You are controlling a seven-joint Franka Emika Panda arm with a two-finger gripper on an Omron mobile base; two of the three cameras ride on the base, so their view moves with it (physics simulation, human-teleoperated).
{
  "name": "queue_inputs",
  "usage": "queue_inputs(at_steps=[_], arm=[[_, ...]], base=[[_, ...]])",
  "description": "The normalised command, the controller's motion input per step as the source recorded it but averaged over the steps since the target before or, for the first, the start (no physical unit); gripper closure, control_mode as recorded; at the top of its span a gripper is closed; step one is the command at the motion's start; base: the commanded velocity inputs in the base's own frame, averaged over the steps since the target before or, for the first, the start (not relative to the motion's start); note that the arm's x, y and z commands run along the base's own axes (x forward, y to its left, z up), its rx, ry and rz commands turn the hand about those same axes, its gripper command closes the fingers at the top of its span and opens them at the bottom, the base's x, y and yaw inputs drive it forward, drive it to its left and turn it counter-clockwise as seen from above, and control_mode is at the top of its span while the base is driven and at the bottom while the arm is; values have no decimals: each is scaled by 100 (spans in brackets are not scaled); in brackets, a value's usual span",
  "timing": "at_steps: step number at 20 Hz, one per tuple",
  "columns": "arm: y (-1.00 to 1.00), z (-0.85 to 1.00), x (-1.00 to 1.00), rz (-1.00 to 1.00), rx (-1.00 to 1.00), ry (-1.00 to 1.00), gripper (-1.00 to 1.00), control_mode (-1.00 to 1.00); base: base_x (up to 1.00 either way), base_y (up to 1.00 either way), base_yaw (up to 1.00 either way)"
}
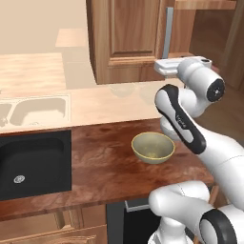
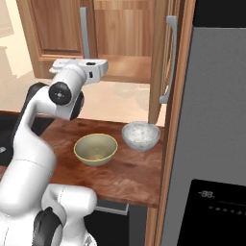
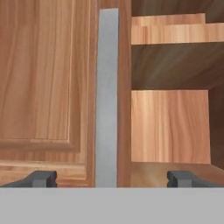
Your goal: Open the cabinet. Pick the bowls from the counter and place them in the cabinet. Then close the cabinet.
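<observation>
The cabinet's left door [image 3: 43, 87] is shut, and its long grey bar handle [image 3: 107, 96] runs upright straight ahead of my gripper [image 3: 112, 179]. The gripper is open, one fingertip [image 3: 41, 178] on each side of the handle, holding nothing. The right door [image 2: 161, 62] stands swung out, showing the wooden shelf [image 3: 170, 127] inside. On the dark reddish counter [image 2: 129, 173] sit the olive-yellow bowl [image 2: 96, 149] and, to its right, the white-grey bowl [image 2: 140, 135]. From the left base view the olive bowl [image 1: 152, 147] lies below my raised hand [image 1: 164, 66], with the left door's handle [image 1: 167, 33] just above the hand.
A black sink [image 1: 33, 164] is set in the counter to the left. Beyond it the shiny wall shows a pale reflection of the countertop and sink [image 1: 38, 109]. A grey fridge [image 2: 216, 134] fills the right side, close to the open door's handle [image 2: 170, 57].
</observation>
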Motion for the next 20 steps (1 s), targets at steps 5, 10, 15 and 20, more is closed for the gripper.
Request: queue_inputs(at_steps=[5, 10, 15, 20], arm=[[0, -6, 40, 0, 0, 0, -100, -100], [0, -9, 37, 0, 0, 0, -100, -100], [0, -7, 38, 0, 0, 0, -100, -100], [0, -1, 34, 0, 0, 0, 100, -100]], base=[[0, 0, 0], [0, 0, 0], [0, 0, 0], [0, 0, 0]])
